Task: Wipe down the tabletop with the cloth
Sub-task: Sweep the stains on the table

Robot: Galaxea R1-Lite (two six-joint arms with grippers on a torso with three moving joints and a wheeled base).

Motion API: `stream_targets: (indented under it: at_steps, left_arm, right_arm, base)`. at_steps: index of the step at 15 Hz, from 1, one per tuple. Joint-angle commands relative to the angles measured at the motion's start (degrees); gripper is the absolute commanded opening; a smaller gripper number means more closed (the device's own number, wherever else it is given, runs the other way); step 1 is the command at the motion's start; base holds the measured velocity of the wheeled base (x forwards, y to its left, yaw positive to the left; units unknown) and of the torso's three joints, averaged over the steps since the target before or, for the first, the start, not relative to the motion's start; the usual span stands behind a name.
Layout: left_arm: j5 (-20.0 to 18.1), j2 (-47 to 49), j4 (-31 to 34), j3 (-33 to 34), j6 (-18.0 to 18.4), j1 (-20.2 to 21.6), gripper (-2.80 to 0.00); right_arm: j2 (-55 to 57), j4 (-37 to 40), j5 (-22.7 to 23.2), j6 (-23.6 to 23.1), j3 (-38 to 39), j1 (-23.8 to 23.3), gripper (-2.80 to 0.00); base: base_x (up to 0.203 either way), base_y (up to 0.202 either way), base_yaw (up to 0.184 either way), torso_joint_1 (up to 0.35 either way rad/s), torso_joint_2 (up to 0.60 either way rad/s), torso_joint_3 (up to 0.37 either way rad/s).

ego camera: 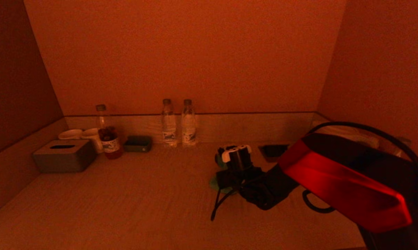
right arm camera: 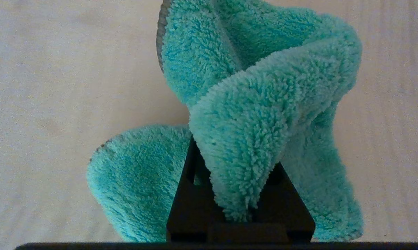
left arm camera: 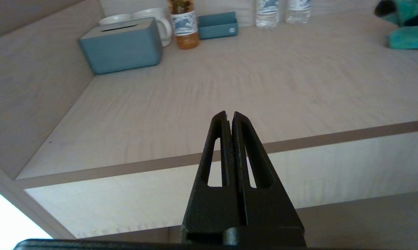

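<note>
Fluffy turquoise microfibre cloth (right arm camera: pixel 264 114) clamped in right tool (right arm camera: pixel 241 194), to press flat on pale wooden desk (ego camera: pixel 132 201) and drag in slow overlapping strokes, left tool (left arm camera: pixel 229 119) closed, parked off the edge.

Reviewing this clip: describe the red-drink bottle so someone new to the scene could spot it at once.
Start at the back wall of the tabletop and go to its left corner, where a tissue box sits. Just right of the box and the two mugs stands the bottle. Unlike the two clear water bottles further right, it holds a reddish-amber drink.
</note>
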Motion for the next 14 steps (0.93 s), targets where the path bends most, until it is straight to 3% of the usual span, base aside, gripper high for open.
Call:
stream_targets:
  at_steps: [1, 5, 7, 10, 12, 14]
  left_arm:
    - [0.0, 0.0, 0.0, 0.0, 0.0, -0.1, -2.80]
    - [0.0, 0.0, 0.0, 0.0, 0.0, -0.1, -2.80]
    - [0.0, 0.0, 0.0, 0.0, 0.0, -0.2, -2.80]
    - [0.0, 0.0, 0.0, 0.0, 0.0, -0.1, -2.80]
    - [0.0, 0.0, 0.0, 0.0, 0.0, -0.1, -2.80]
    - [0.0, 0.0, 0.0, 0.0, 0.0, -0.1, -2.80]
  right_arm:
    - [0.7, -0.2, 0.1, -0.1, 0.0, 0.1, -2.80]
    - [1.6, -0.2, 0.1, -0.1, -0.6, 3.2, -2.80]
    - [2.6, -0.2, 0.1, 0.0, -0.8, 7.4, -2.80]
    - [3.0, -0.2, 0.1, 0.0, -0.9, 8.8, -2.80]
    - [3.1, -0.2, 0.1, -0.1, -1.0, 13.2, -2.80]
    - [3.1, -0.2, 0.1, -0.2, -1.0, 13.3, -2.80]
  base:
    - [0.000, 0.000, 0.000, 0.000, 0.00, 0.000]
    - [0.000, 0.000, 0.000, 0.000, 0.00, 0.000]
    - [0.000, 0.000, 0.000, 0.000, 0.00, 0.000]
    - [0.000, 0.000, 0.000, 0.000, 0.00, 0.000]
    - [0.000, 0.000, 0.000, 0.000, 0.00, 0.000]
    - [0.000, 0.000, 0.000, 0.000, 0.00, 0.000]
